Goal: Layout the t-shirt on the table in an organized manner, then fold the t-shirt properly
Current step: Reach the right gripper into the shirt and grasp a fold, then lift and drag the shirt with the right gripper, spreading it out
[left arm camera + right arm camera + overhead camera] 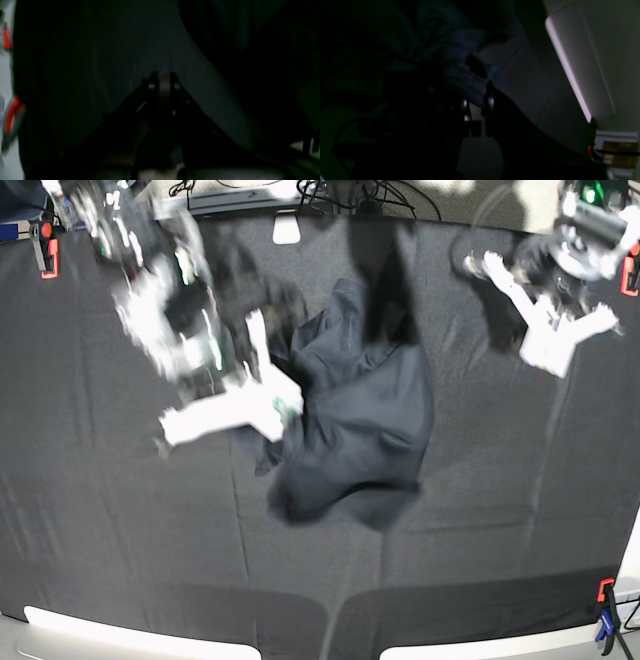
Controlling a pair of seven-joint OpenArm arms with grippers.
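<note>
Lying crumpled on table [100, 510], t-shirt [360, 420] long axis diagonal, right hand [285, 405] pinching it.

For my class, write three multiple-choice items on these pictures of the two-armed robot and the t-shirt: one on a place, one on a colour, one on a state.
1. Where does the t-shirt lie on the table?
A. near the middle
B. at the near right corner
C. off the edge

2. What colour are the clamps at the table's corners?
A. green
B. red-orange
C. white

3. How is the t-shirt lying?
A. spread flat
B. folded square
C. bunched and creased

Answers:
1 A: the base view shows it around the table's centre.
2 B: red-orange shows at the corners.
3 C: the cloth is rumpled, and the right claw is closed on a bunch of it.
</note>
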